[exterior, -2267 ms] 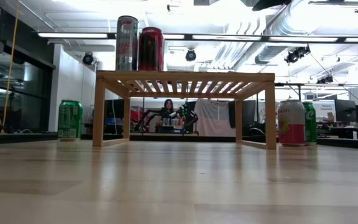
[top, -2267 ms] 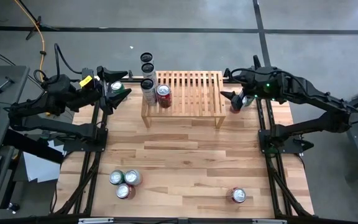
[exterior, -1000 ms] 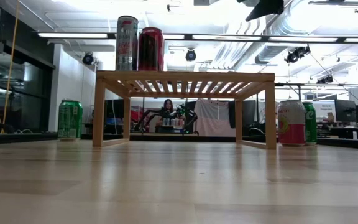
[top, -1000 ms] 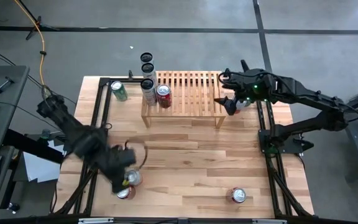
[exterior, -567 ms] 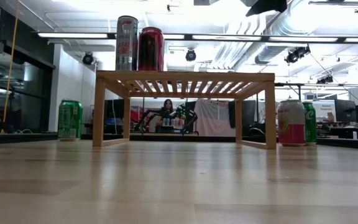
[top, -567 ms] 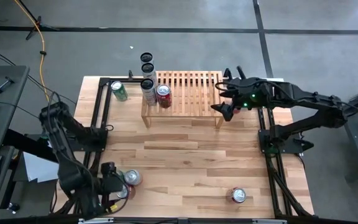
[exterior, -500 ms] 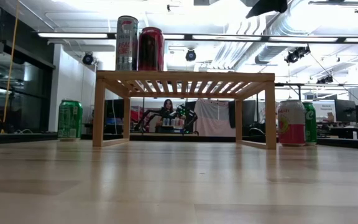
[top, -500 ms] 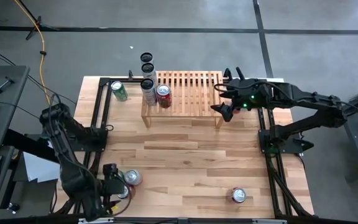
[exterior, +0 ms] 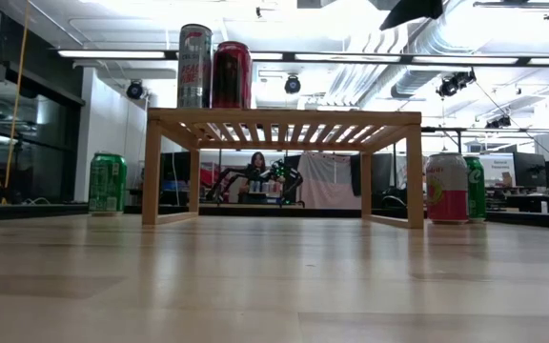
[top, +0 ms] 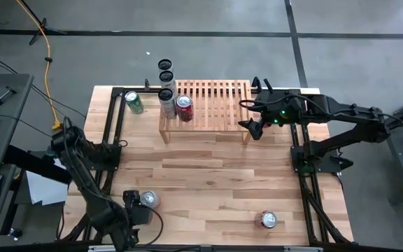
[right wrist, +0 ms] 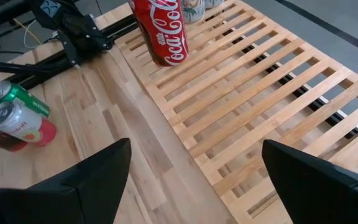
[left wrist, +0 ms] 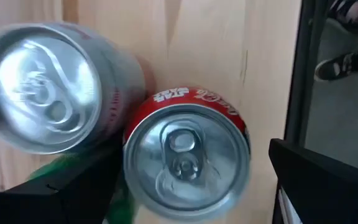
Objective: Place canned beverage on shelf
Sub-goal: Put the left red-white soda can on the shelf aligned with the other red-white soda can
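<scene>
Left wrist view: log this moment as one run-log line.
left claw: open, straddling red cola can | right claw: open, empty, over shelf | cans on shelf: four

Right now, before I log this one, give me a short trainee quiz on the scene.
1. True or false: the right gripper holds a can.
2. What sits between the open left gripper's fingers? A) green can B) Star Wars can C) nothing
3. Fill in: the cola can on the shelf stands toward the ____ arm's end.
Key: 1 false, it is open and empty beside the shelf; 2 B; 3 left.
</scene>
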Motion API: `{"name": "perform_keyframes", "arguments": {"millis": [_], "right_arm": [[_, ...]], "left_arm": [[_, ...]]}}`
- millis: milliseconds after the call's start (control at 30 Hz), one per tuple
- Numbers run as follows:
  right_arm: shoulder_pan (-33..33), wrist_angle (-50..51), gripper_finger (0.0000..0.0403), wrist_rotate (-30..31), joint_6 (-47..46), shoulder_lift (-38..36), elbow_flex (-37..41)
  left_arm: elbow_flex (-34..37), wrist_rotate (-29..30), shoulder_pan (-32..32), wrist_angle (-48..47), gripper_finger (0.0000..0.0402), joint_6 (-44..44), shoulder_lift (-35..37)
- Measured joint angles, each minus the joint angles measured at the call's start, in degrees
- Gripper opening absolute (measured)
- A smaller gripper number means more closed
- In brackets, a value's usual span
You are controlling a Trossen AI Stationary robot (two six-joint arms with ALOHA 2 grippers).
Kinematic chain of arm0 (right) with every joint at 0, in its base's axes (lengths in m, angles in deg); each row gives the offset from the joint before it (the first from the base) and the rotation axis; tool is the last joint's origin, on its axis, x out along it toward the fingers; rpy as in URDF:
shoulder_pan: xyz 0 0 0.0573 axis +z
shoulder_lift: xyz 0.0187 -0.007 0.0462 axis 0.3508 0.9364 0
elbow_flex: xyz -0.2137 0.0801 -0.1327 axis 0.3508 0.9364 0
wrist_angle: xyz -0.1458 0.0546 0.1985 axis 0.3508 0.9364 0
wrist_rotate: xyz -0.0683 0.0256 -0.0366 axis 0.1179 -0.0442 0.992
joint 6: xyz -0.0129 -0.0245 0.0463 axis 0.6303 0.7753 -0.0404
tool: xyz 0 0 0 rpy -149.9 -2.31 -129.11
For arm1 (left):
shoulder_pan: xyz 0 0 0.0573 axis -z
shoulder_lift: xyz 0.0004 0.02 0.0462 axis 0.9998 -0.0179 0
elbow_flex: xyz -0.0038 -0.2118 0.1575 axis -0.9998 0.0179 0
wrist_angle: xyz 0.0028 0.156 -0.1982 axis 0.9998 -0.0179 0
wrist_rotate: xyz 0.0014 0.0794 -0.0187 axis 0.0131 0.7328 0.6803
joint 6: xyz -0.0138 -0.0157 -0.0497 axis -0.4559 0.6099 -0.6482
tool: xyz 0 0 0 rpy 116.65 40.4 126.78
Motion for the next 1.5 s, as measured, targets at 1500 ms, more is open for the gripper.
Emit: {"name": "perform_keyframes", "arguments": {"millis": [1500], "right_arm": [[2.5, -20.5, 0.0348, -27.1, 3.5, 1.4, -0.1]], "left_arm": [[-23.9, 5.6, -27.9, 3.6, 0.0281, 40.1, 16.9]]}}
